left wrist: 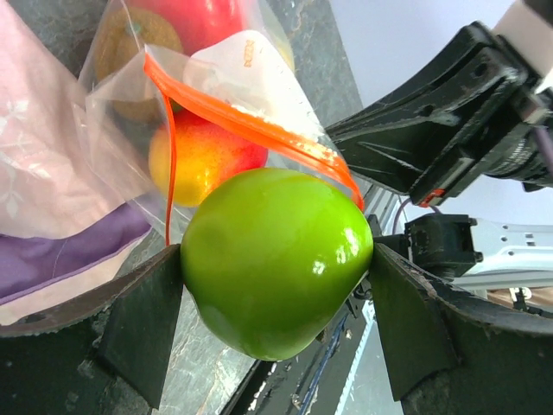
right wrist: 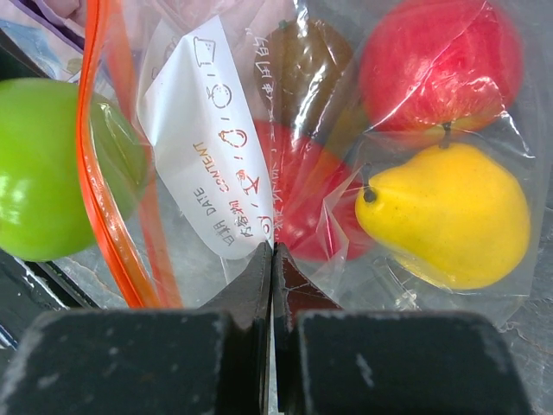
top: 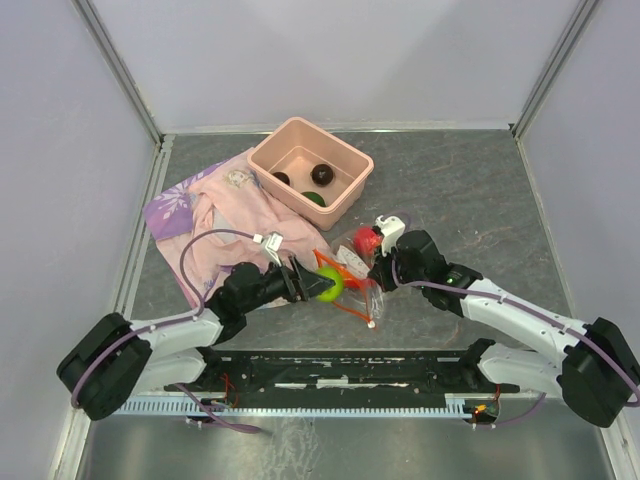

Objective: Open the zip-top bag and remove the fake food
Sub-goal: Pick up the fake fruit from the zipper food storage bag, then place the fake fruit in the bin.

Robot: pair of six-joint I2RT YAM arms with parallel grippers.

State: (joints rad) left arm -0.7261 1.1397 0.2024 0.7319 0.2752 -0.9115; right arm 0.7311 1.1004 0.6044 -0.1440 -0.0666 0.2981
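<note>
The clear zip-top bag (top: 352, 268) with an orange-red zip strip (right wrist: 102, 173) lies at the table's middle, its mouth open. My left gripper (top: 322, 284) is shut on a green fake fruit (left wrist: 276, 259) and holds it just outside the bag's mouth. My right gripper (right wrist: 275, 251) is shut on the bag's plastic near its white label (right wrist: 207, 138). Inside the bag I see a red apple (right wrist: 441, 65), a yellow pear (right wrist: 445, 216), a red fruit (right wrist: 315, 203) and a brown piece (right wrist: 302, 65). The bag also shows in the left wrist view (left wrist: 233, 95).
A salmon-pink tub (top: 350, 160) stands behind the bag with two dark pieces (top: 322, 174) and a green one (top: 314, 198) in it. A pink-and-purple printed cloth (top: 215, 220) lies at the left. Frame walls enclose the table.
</note>
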